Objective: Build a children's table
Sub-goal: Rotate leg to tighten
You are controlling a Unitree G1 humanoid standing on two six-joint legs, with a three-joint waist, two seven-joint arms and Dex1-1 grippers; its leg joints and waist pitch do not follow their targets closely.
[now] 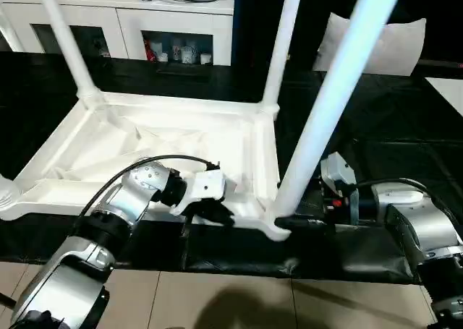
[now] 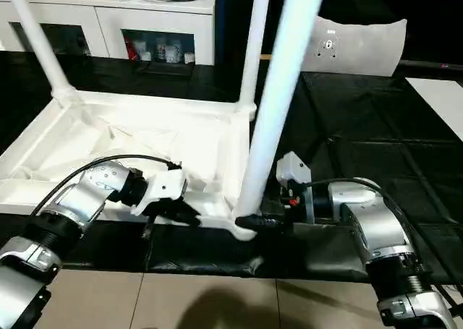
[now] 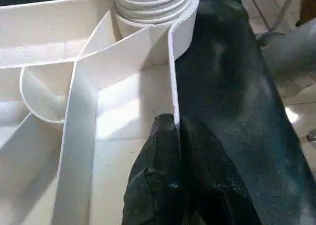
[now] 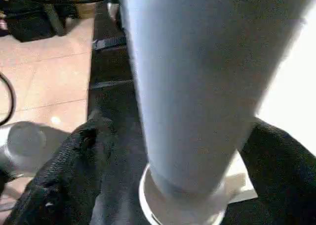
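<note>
The left gripper pinches the rim of the upturned white plastic ribbed table top on the black mat, while the right gripper, spread around the near white tapered tube leg, probably seats it; next, re-grip and twist.

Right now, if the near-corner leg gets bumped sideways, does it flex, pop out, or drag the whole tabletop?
Likely stiff: the near-corner leg is a thick tapered tube. It looks seated in its corner socket, so a bump would probably lever the upside-down tabletop rather than pop out. The left gripper pinching the rim should damp sliding.
</note>
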